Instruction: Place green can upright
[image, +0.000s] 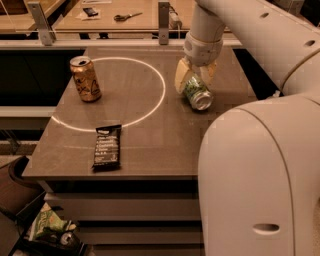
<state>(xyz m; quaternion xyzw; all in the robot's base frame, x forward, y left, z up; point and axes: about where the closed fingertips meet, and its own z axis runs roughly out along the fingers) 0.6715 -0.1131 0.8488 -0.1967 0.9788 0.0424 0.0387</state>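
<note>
The cream two-finger gripper (194, 80), at about two o'clock on the tabletop, has smooth plastic fingers (180, 76) with a dull sheen. They are closing on either side of the green-and-white aluminium can (197, 92), whose printed body is glossy and whose bare silver end glints. The copper-gold metal can (85, 80) at ten o'clock shines too (its rim is brightest). The flat black snack wrapper (107, 146) at seven o'clock looks like crinkled glossy film. The dark grey tabletop (150, 150) is matt and smooth. The robot's rounded cream shell (260, 175) is smooth satin plastic.
</note>
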